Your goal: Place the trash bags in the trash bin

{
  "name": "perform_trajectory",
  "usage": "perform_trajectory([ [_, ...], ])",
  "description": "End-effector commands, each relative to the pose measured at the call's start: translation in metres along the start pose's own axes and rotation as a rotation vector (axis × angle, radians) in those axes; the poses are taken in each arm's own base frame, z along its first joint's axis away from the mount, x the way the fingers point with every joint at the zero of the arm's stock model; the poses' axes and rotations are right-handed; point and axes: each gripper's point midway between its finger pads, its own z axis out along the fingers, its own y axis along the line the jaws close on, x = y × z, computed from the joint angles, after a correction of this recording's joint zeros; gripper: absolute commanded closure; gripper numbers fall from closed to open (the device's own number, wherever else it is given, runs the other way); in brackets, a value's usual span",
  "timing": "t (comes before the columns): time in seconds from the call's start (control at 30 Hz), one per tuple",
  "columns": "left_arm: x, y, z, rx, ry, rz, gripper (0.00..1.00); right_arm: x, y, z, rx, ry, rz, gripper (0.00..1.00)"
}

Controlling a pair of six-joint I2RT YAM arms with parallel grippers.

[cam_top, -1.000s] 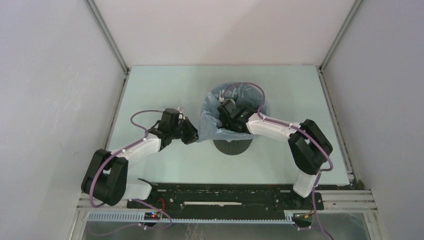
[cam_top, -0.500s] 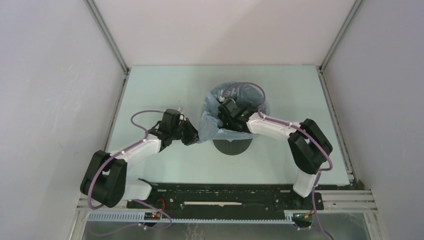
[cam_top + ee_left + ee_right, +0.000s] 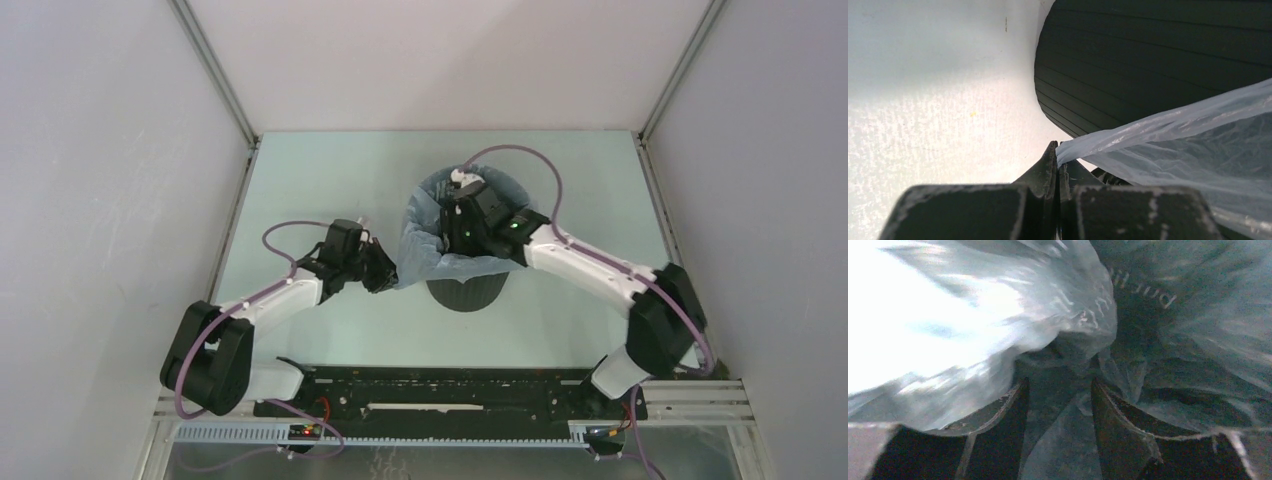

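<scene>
Near the middle of the pale, matte table [image 3: 320, 180]: the trash bin [image 3: 465, 292], black round plastic, tapering toward the base, with vertical ribs running around the lower wall. Inside it and folding out over the rim: the trash bag [image 3: 415, 250], thin translucent pale blue film, crinkled and glossy, with printed lettering on one inner fold. Just left of the bin, outside its wall: the left gripper [image 3: 385, 272], fingertips pressed together, clamping a stretched corner of the film. Down in the bin's mouth: the right gripper [image 3: 1058, 390], jaws parted, rumpled film lying loose between the two dark fingers, nothing pinched.
</scene>
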Motion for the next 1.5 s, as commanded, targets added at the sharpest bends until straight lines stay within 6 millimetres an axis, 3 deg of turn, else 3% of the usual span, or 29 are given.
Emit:
perform_trajectory([
  [0.0, -0.014, -0.028, -0.010, 0.052, -0.051, 0.069, 0.99, -0.057, 0.016, -0.058, -0.063, -0.185, 0.017, 0.42],
  [0.27, -0.014, -0.030, -0.015, 0.042, -0.059, 0.094, 0.95, -0.096, 0.016, -0.106, -0.064, -0.269, -0.005, 0.39],
  [0.37, -0.015, -0.032, -0.017, 0.038, -0.061, 0.105, 0.91, -0.112, 0.015, -0.122, -0.063, -0.301, -0.019, 0.33],
  [0.53, -0.017, -0.038, -0.020, 0.048, -0.067, 0.117, 0.86, -0.110, 0.008, -0.116, -0.025, -0.258, -0.037, 0.29],
  [0.67, -0.019, -0.043, -0.025, 0.049, -0.071, 0.144, 0.68, -0.105, 0.008, -0.119, -0.027, -0.232, -0.036, 0.23],
  [0.73, -0.021, -0.045, -0.030, 0.045, -0.084, 0.162, 0.54, -0.107, 0.007, -0.126, -0.029, -0.238, -0.045, 0.20],
  [0.83, -0.022, -0.044, -0.038, 0.028, -0.100, 0.190, 0.35, -0.112, 0.005, -0.143, -0.034, -0.247, -0.046, 0.19],
  [0.9, -0.022, -0.043, -0.044, 0.010, -0.107, 0.206, 0.29, -0.117, 0.009, -0.161, -0.066, -0.268, -0.052, 0.19],
  [1.03, -0.030, -0.042, -0.067, -0.021, -0.167, 0.239, 0.17, -0.120, 0.022, -0.206, -0.159, -0.320, -0.080, 0.15],
  [1.2, -0.049, -0.038, -0.111, -0.071, -0.290, 0.255, 0.09, -0.111, 0.013, -0.252, -0.207, -0.357, -0.039, 0.10],
  [1.33, -0.060, -0.051, -0.155, -0.051, -0.423, 0.259, 0.02, -0.098, -0.006, -0.275, -0.196, -0.386, 0.047, 0.04],
  [1.47, -0.061, -0.070, -0.185, 0.002, -0.496, 0.254, 0.00, -0.084, -0.024, -0.287, -0.194, -0.401, 0.112, 0.00],
])
